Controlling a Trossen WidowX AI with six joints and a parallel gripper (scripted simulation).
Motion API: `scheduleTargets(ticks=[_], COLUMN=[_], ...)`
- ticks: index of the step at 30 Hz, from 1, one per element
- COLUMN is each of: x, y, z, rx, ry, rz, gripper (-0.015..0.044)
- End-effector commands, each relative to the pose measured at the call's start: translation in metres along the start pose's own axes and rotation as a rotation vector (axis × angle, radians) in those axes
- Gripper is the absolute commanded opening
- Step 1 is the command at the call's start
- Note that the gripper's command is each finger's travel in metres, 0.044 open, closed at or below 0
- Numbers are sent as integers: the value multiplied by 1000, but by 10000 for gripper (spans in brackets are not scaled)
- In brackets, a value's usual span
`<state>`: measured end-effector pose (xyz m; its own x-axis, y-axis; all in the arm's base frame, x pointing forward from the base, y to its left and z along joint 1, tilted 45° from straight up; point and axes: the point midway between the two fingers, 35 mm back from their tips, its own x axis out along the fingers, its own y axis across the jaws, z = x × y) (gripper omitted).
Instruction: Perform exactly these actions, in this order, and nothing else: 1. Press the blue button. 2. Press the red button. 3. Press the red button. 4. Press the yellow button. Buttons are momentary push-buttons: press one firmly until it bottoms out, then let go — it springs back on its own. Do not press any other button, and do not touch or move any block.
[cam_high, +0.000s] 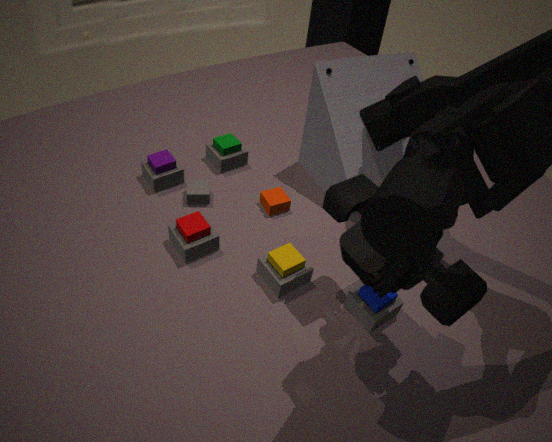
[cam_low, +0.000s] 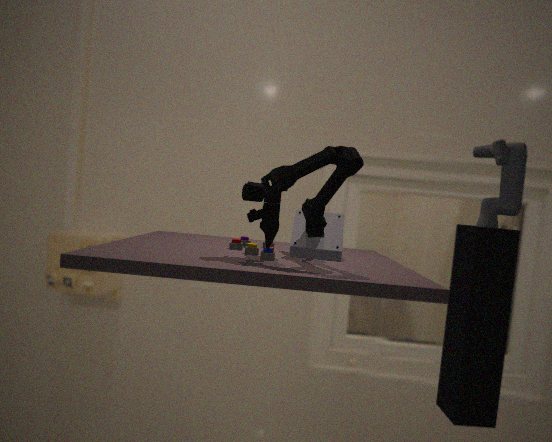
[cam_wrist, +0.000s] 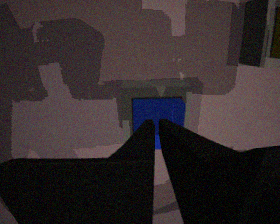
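The blue button (cam_high: 374, 300) (cam_low: 268, 251) (cam_wrist: 159, 107) sits on its grey base. My gripper (cam_high: 383, 292) (cam_low: 269, 246) (cam_wrist: 155, 126) is shut and empty, pointing down with its fingertips at the top of the blue cap. How far that cap is pushed in cannot be told. The yellow button (cam_high: 286, 260) (cam_low: 252, 246) stands beside the blue one, its cap raised. The red button (cam_high: 193, 226) (cam_low: 236, 241) stands farther off, also raised. The fingers hide part of the blue cap in the wrist view.
A purple button (cam_high: 161, 161) and a green button (cam_high: 227, 144) stand farther back. A small grey block (cam_high: 198, 195) lies between the purple and red buttons. An orange block (cam_high: 275, 201) lies behind the yellow button. A pale angled panel (cam_high: 325, 115) stands near the arm.
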<state>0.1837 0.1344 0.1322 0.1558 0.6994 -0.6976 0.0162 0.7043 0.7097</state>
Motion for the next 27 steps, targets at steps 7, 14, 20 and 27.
scheduleTargets(ticks=[7,14,20,27], x=[8,8,8,-23], y=[-2,-2,-2,-2], z=[-2,-2,-2,-2], rx=[8,8,8,8], ry=[4,4,4,4], rz=[-3,-3,-3,-5], gripper=[20,20,20,20])
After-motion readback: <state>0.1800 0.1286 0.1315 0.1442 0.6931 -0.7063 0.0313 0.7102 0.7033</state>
